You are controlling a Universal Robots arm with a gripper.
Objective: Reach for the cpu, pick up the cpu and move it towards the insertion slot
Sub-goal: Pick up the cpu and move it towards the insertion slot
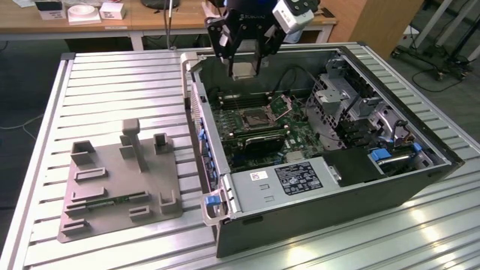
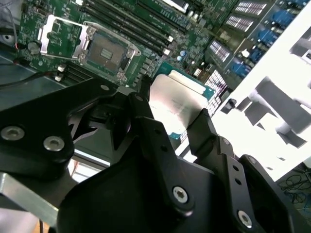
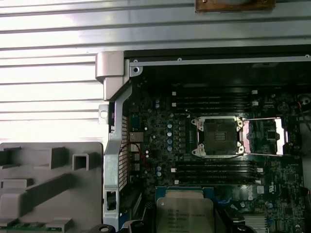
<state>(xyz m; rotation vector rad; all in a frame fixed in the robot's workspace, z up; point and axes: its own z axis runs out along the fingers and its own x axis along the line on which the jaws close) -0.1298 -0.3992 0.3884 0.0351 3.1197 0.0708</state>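
Above the ribbed metal worktop (image 1: 112, 84), we see our pincer (image 1: 244, 63) grasping the cpu (image 1: 244, 70) upper centre, lifted, but not yet over the insertion slot (image 1: 253, 118).

One cpu (image 1: 244, 70), one insertion slot (image 1: 255, 118) with one hinged metal plate (image 1: 284, 103) raised, one end effector (image 1: 245, 66), one open computer case (image 1: 420, 169), one grey plastic tray (image 1: 112, 185), and one slatted tabletop (image 1: 112, 90).
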